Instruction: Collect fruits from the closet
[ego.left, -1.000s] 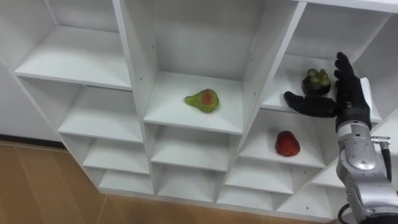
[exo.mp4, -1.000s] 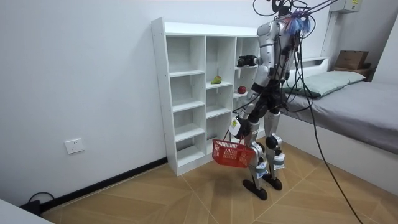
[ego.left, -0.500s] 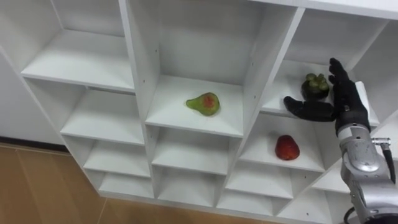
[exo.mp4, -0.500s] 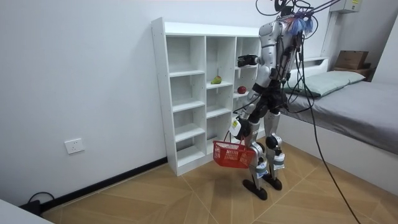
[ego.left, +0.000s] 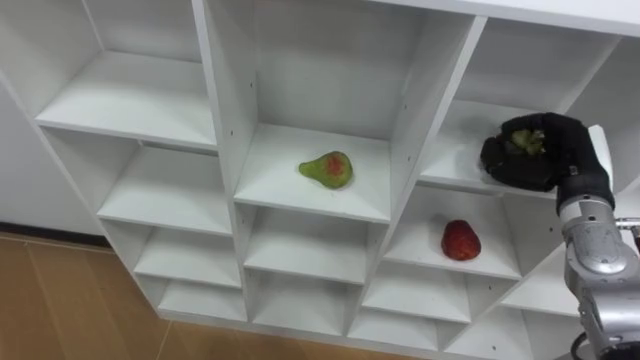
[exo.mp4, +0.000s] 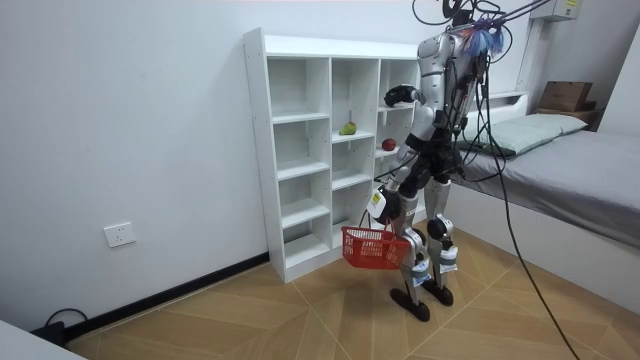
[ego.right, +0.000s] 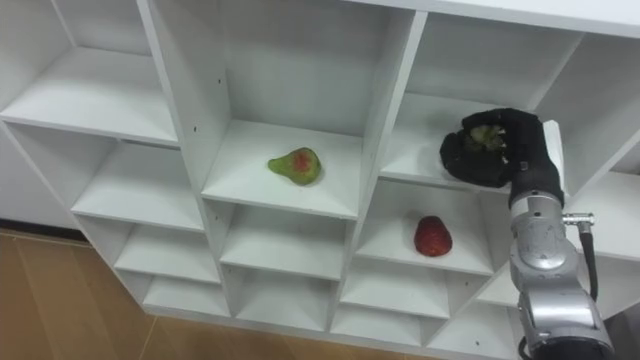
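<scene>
The robot is standing before the white closet (ego.left: 225, 110); its right hand (ego.left: 556, 150) is reaching into the upper right compartment, fingers curling round the dark mangosteen (ego.left: 523, 141) near that shelf's front edge; a green-and-red pear (ego.left: 328, 168) is lying in the middle compartment; a red fruit (ego.left: 460, 240) is resting in the compartment just below the hand; the left hand (exo.mp4: 381, 203) is hanging low above a red basket (exo.mp4: 372, 248), though I cannot tell its grip.
</scene>
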